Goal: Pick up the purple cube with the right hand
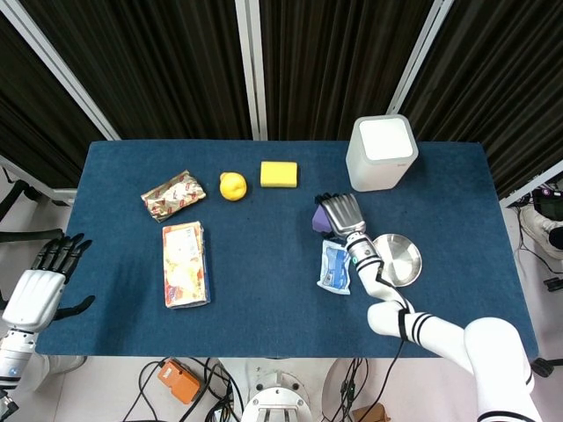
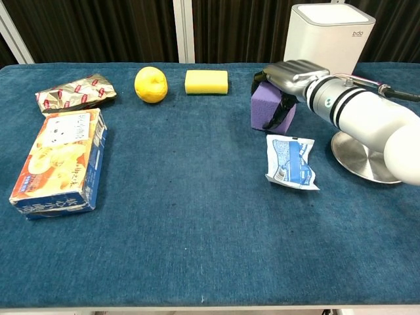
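The purple cube (image 2: 268, 109) (image 1: 320, 219) is gripped from the right side by my right hand (image 2: 289, 80) (image 1: 341, 214), right of the table's middle, in front of the white box. In the chest view the cube's underside sits low, close to the blue cloth; I cannot tell if it touches. Dark fingers (image 2: 283, 113) wrap over the cube's front face. My left hand (image 1: 40, 283) hangs off the table's left edge with fingers spread and nothing in it.
A blue-white sachet (image 2: 291, 161) lies just in front of the cube. A steel dish (image 2: 362, 156) is to its right, a white box (image 2: 328, 47) behind. Yellow sponge (image 2: 206, 82), lemon (image 2: 151, 84), foil snack pack (image 2: 75, 93) and a carton (image 2: 60, 161) lie to the left.
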`<state>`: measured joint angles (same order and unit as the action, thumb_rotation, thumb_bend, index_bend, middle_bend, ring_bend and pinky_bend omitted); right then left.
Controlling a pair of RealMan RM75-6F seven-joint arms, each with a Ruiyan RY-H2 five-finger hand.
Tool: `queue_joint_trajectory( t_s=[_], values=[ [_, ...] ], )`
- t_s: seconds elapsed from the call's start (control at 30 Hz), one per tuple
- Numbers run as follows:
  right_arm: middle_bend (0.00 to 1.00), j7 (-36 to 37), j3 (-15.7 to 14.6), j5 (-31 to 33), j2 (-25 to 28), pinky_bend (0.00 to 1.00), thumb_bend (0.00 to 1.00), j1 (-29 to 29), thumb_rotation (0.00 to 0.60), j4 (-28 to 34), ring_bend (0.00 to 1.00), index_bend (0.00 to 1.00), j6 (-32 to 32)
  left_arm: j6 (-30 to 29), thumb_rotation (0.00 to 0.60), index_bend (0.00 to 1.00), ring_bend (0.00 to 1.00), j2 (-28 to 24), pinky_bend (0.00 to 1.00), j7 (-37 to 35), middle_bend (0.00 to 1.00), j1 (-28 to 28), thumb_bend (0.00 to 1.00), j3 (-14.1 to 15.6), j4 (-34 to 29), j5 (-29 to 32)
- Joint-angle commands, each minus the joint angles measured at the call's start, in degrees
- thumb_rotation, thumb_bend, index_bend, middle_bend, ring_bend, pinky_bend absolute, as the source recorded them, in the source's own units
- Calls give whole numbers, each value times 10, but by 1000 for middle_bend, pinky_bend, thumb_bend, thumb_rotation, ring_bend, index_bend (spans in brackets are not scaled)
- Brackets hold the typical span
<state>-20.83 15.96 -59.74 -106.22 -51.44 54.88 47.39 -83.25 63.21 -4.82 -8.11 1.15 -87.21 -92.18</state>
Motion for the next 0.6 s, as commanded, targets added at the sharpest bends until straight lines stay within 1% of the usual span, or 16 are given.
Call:
queue_joint_trajectory(
  t_s=[0.03, 0.07, 0.1, 0.13, 0.17, 0.27, 0.37, 0.47, 0.5, 0.57, 0.6],
  values=[
    [170, 35, -5, -8, 7, 202, 414, 0, 600, -1, 164, 0, -25, 2, 600, 0, 0, -1, 12, -5, 0, -1, 156, 1, 0, -2],
    [137, 41, -6, -10, 10, 105, 412, 1, 600, 1, 125, 0, -29, 3, 600, 0, 0, -2, 12, -6, 0, -2, 156, 1, 0, -2],
    [114, 47, -8, -14, 15, 48, 407, 2, 600, 6, 99, 0, -31, 3, 600, 0, 0, -3, 12, -6, 0, -2, 156, 2, 0, -2],
    [93, 51, -9, -17, 19, 14, 397, 4, 600, 11, 79, 0, -32, 3, 600, 0, 0, -3, 12, -7, 0, -2, 156, 2, 0, -2],
    [77, 55, -11, -21, 24, 1, 385, 6, 600, 17, 63, 0, -30, 2, 600, 0, 0, -3, 12, -7, 0, -2, 155, 2, 0, -3],
    [35, 64, -17, -33, 45, 0, 359, 16, 600, 47, 24, 0, -21, 1, 600, 0, 0, -3, 12, -6, 0, -1, 155, 3, 0, -3],
    [8, 71, -25, -47, 79, 0, 331, 31, 600, 102, 2, 0, -7, 1, 600, 0, 0, -2, 12, -4, 0, -1, 156, 3, -1, -2],
    [0, 70, -39, -73, 125, 0, 291, 56, 600, 179, 0, 0, 29, -1, 600, 0, 0, -3, 12, -2, 0, 1, 155, 3, -3, -2],
    [0, 69, -47, -87, 150, 0, 278, 71, 600, 219, 0, 0, 51, -4, 600, 0, 0, -3, 12, -2, 0, 2, 155, 3, -4, -2],
    [0, 60, -68, -118, 196, 0, 255, 102, 600, 285, 0, 0, 96, -10, 600, 0, 0, -4, 12, -2, 0, 5, 155, 3, -4, -3],
    [0, 46, -87, -142, 229, 0, 252, 131, 600, 328, 0, 0, 138, -14, 600, 0, 0, -4, 12, -2, 0, 8, 154, 3, -4, -4]
  ],
)
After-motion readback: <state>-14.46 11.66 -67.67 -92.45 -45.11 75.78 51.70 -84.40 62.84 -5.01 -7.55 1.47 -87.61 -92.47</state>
